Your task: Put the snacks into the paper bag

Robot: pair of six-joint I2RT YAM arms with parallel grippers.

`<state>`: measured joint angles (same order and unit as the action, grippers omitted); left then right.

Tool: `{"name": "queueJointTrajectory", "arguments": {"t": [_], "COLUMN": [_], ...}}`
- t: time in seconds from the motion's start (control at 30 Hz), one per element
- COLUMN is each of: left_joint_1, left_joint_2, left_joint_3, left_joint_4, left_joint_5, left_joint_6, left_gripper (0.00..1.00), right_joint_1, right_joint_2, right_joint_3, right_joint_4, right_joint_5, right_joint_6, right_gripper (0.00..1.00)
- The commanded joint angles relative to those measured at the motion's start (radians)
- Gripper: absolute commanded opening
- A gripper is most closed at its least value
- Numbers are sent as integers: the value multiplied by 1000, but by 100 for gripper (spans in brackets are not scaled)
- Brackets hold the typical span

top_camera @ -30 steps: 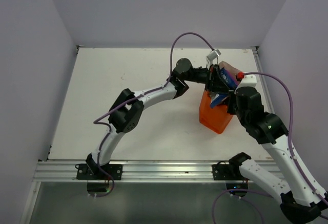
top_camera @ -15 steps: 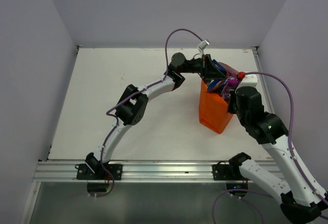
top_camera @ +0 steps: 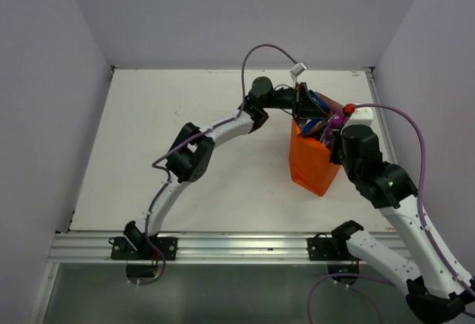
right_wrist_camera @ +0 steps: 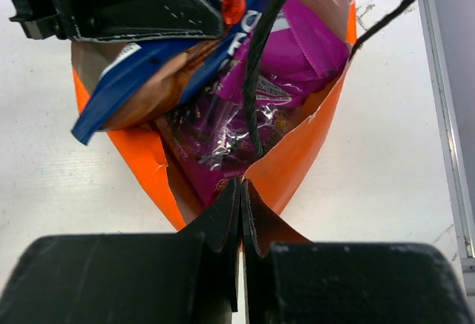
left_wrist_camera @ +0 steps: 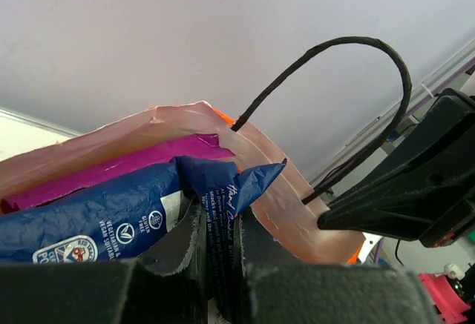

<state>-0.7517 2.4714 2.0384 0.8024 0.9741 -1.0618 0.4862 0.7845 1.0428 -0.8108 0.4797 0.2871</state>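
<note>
Its wrist view alone shows it — left gripper (left_wrist_camera: pixel 220 222) pinches blue-and-white packet (left_wrist_camera: pixel 111 220).

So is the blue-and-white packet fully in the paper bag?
Partly in. The blue-and-white packet, pinched in the left gripper, sticks up past the rim of the paper bag.

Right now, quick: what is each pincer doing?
Left pincer: closed on the blue-and-white foil snack packet.
Right pincer: shut, pinching the near rim of the orange paper bag.
</note>
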Motion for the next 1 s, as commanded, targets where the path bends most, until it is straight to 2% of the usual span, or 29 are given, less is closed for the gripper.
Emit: {"name": "queueJointTrajectory", "arguments": {"t": [0.0, 0.07, 0.1, 0.13, 0.2, 0.27, 0.33, 0.5, 0.57, 0.6, 0.67, 0.7, 0.73, 0.77, 0.8, 0.87, 0.97], "left_joint_1": [-55, -74, -77, -84, -90, -97, -103, -104, -106, -106, -104, -104, -104, -104, -104, -103, -103], "left_joint_2": [49, 29, 14, -3, -78, -165, -216, -383, -484, -529, -644, -666, -677, -672, -664, -641, -623], "left_joint_3": [109, 105, 92, 63, 39, 17, 14, 0, -38, -116, -185, -199, -192, -178, -155, -147, -181], "left_joint_4": [-98, -127, -159, -184, -282, -342, -396, -507, -545, -558, -584, -665, -714, -836, -885, -974, -1003], "left_joint_5": [35, 44, 48, 43, 20, -26, -69, -181, -299, -361, -571, -631, -713, -756, -779, -848, -890], "left_joint_6": [29, 71, 92, 161, 247, 365, 440, 558, 650, 680, 743, 766, 804, 813, 819, 819, 807], "left_gripper": [0, 0, 8, 25, 31, 55, 70, 74, 77, 77, 80, 82, 82, 83, 99, 100, 100], "right_joint_1": [5, 5, 5, 3, 3, 3, 3, 3, 5, 5, 5, 3, 5, 5, 5, 5, 5], "right_joint_2": [-8, -11, -11, -10, -8, -8, -8, -7, -7, -8, -8, -7, -8, -8, -7, -7, -13], "right_joint_3": [13, 13, 14, 14, 14, 14, 14, 14, 14, 13, 13, 13, 13, 14, 14, 14, 14], "right_joint_4": [16, 16, 15, 16, 16, 16, 15, 15, 15, 13, 12, 12, 15, 15, 15, 15, 15], "right_joint_5": [-3, -4, -4, -6, -6, -4, -6, -4, -4, -4, -6, -6, -7, -6, -7, -4, -3], "right_joint_6": [-6, -6, -6, -5, -6, -6, -6, -6, -6, -6, -6, -6, -6, -6, -8, -6, -6], "right_gripper": [0, 0, 0, 0, 0, 0, 0, 0, 0, 0, 0, 0, 0, 0, 0, 0, 0]}}
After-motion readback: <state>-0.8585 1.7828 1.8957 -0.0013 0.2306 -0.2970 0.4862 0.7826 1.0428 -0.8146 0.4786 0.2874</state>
